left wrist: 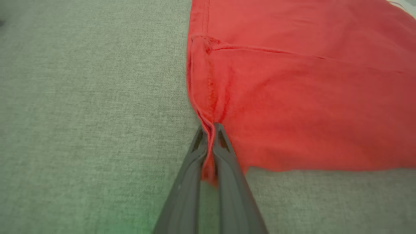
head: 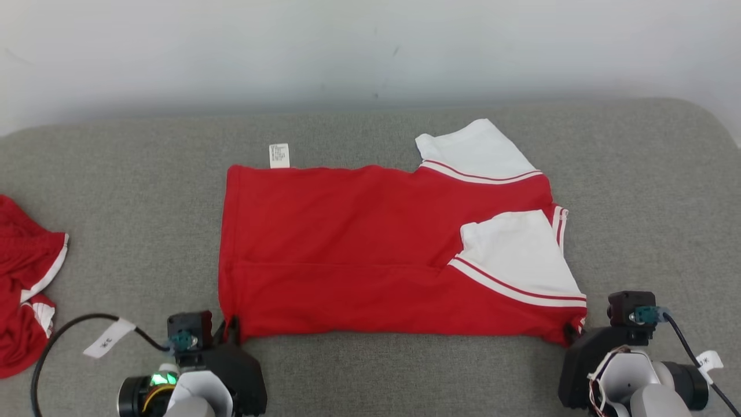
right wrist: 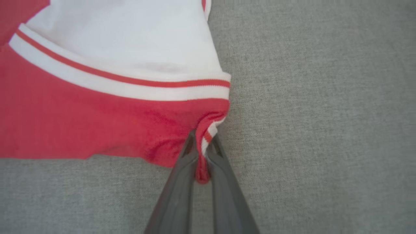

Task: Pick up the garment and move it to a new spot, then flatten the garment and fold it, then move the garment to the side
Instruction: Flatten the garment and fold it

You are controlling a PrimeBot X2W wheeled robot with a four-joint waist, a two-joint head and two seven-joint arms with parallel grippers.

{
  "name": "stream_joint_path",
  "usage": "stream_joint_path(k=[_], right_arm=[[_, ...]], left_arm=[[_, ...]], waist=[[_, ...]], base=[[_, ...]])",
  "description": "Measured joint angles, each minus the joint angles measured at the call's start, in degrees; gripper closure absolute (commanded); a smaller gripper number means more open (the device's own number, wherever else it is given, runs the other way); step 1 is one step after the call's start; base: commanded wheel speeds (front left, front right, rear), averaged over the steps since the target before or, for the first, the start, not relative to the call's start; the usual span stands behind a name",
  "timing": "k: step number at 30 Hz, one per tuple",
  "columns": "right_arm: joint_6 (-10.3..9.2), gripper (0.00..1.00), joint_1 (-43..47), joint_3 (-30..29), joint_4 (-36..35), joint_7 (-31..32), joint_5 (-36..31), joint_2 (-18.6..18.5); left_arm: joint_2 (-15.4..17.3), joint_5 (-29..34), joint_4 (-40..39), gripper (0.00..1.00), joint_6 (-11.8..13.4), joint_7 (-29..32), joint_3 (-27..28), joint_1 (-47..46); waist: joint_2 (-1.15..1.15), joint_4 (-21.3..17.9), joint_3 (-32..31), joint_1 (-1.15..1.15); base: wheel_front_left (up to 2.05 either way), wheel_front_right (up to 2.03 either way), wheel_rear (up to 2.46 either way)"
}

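Grey woven cloth covers the worktop, and the red short-sleeved knit shirt with white, red-striped sleeves lies flat across the middle of the head view, one sleeve folded onto its body. The left gripper is clamped on the shirt's corner at lower left and the right gripper on the corner at lower right. To fold well, I judge both should lift evenly, keep the near edge taut between them, carry it over to the far edge and lay it down square without dragging the layer beneath.
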Motion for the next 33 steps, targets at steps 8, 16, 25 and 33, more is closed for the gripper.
stream_joint_path(k=[8,16,25,33], right_arm=[[0.00,1.00,6.71,-1.00,-8.29,2.98,2.49,0.05],[0.01,1.00,16.67,-1.97,-22.12,9.67,4.13,0.05],[0.00,0.00,21.63,-0.27,-23.29,10.89,5.98,0.01],[0.00,0.00,20.15,0.00,-26.76,13.02,5.82,-0.16]], left_arm=[[0.74,-1.71,-2.52,1.00,-0.98,-1.01,0.07,6.60],[3.22,-2.54,-9.75,1.00,0.74,1.10,0.03,13.88],[5.88,-3.02,-18.73,0.39,3.81,6.73,-0.69,20.02],[10.46,-3.39,-27.51,0.00,9.26,10.54,2.25,22.15]], waist=[[0.00,0.12,-4.01,0.00],[0.00,0.08,-7.69,-0.01],[0.00,-0.31,-7.62,-0.01],[0.00,-0.26,-7.10,-0.01]], base=[[0.00,0.00,0.00],[0.00,0.00,0.00],[0.00,0.00,0.00],[0.00,0.00,0.00]])
